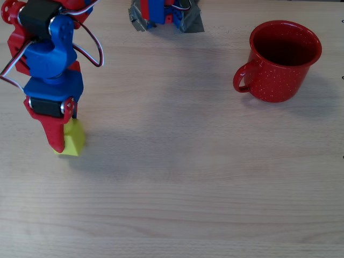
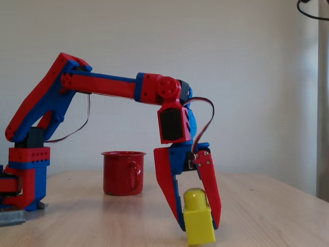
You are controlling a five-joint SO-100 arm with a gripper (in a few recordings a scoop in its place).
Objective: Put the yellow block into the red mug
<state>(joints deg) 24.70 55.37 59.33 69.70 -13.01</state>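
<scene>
Yellow stands out first: the yellow block (image 2: 198, 217) sits between the 2 red fingers of the hand (image 2: 200, 224), with its round stud on top and its base at or just above the pale wooden surface (image 2: 267, 216); I cannot tell whether it is touching. In the fixed view the fingers reach down on either side of the block and press against it, so the hand is grasping the block. From overhead, the block (image 1: 73, 138) shows at the left of the surface (image 1: 188, 188), tucked beside a pointed red finger, with the blue and red arm (image 1: 51, 59) bending down over it from the upper left. The red mug (image 1: 282, 60) stands upright well apart from the block, at the upper right of the overhead view, its handle pointing left and its inside dark. In the fixed view the mug (image 2: 123, 172) stands farther back, between the arm's base and the hand.
</scene>
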